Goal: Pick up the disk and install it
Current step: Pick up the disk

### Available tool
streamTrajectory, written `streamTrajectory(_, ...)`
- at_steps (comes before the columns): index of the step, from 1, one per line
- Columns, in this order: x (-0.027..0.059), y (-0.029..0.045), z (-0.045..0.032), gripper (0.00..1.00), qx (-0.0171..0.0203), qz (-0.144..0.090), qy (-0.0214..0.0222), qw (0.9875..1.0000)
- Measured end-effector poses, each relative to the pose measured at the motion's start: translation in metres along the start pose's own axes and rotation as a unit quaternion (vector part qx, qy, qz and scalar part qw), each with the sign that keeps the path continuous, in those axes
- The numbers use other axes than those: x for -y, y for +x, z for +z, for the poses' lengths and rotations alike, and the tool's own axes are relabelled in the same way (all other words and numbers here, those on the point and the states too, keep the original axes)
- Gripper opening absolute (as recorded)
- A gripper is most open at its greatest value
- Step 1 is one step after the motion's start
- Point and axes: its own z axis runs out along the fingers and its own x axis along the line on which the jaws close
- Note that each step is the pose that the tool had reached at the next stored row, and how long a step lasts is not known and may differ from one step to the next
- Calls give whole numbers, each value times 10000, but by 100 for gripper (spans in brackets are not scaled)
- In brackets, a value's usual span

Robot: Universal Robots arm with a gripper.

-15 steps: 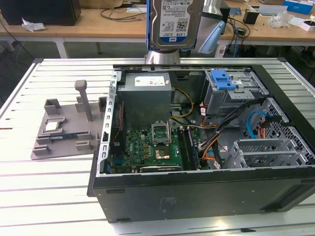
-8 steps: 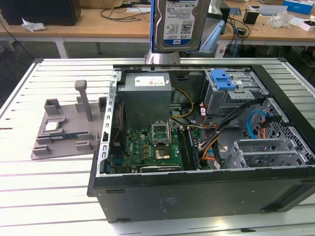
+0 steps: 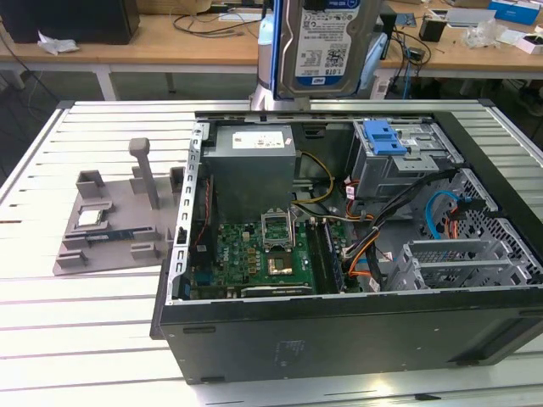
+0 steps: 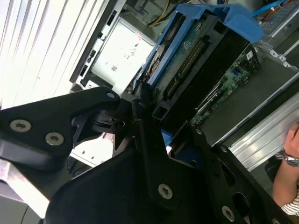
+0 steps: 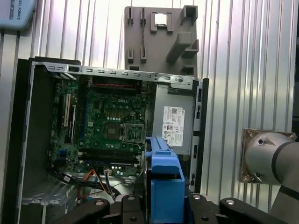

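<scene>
while gripper (image 5: 164,201) grips disk (image 3: 327,38) — it hangs above open case (image 3: 339,339)

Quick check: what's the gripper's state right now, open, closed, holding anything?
Gripper: closed on the disk, holding it in the air above the open computer case.

The gripper (image 4: 161,122) is black, with angular links (image 4: 88,105) and silver screws (image 4: 54,138). The arm joint (image 5: 270,157) is rounded and grey.
</scene>
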Motion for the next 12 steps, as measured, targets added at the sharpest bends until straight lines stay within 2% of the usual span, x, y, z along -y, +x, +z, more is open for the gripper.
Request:
streamTrajectory(6,53,111,-6,37,0,6,-2,10000)
streamTrajectory(9,97,200,-9,37,1,12,-3,10000)
streamTrajectory(12,129,261,-12,37,1,16,-4,10000)
